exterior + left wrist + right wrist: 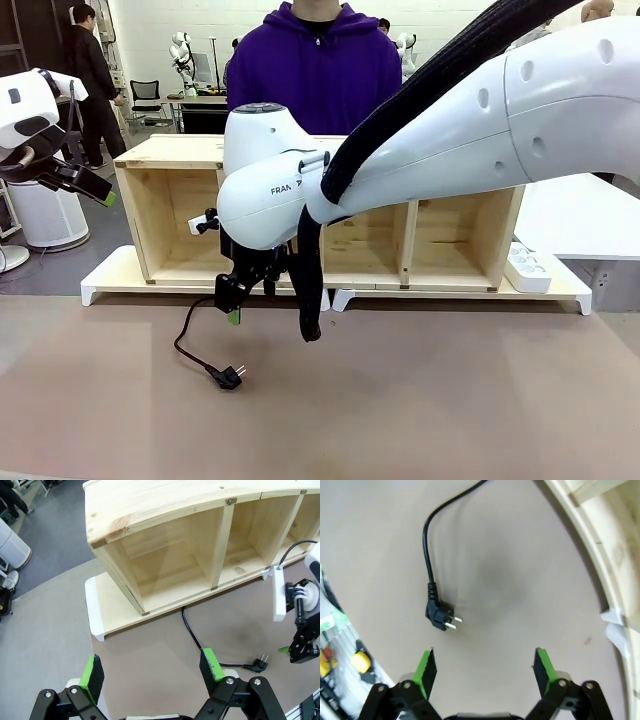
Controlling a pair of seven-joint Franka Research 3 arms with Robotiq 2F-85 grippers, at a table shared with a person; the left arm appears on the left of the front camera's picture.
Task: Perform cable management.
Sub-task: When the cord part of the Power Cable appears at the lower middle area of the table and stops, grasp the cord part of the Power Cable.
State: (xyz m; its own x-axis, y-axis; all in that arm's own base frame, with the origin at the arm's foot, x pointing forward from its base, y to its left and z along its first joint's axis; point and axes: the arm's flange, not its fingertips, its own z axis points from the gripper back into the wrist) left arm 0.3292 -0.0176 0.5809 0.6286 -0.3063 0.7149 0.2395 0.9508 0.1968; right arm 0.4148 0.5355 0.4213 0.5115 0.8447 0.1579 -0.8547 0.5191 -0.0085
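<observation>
Hanging wide open, right gripper (483,667) seems just above the cable (437,614) (plug end).

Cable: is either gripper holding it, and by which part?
Nothing held. Left gripper and right gripper are open; cable lies loose on the table.

Far end of cable (192,631) beneath shelf (150,510)

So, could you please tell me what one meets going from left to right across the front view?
Left gripper, held up at the edge → cable, ending in its plug → black hose hanging from the right arm → white power strip.
</observation>
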